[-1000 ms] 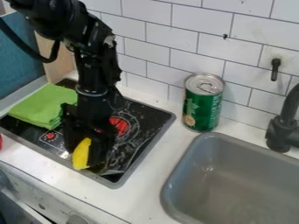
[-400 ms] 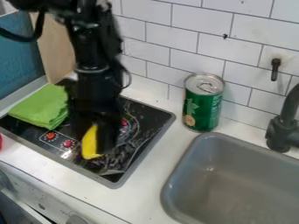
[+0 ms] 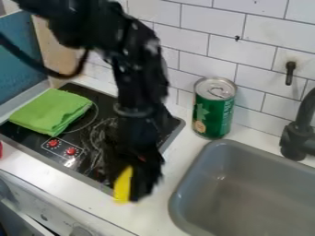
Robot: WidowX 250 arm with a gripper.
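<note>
Yellow item (image 3: 122, 185): one, held in my pincer (image 3: 132, 191), at the near corner of the stovetop (image 3: 86, 159). Green cloth (image 3: 50, 110): folded, on the stovetop's left part. Green can (image 3: 212, 115): right of the stovetop.

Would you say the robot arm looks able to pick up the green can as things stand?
Probably not: the green can stands unobstructed, but the gripper seems occupied, holding a yellow object.

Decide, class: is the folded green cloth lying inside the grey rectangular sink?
No, the folded green cloth lies on the flat black stovetop, away from the grey sink.
</note>
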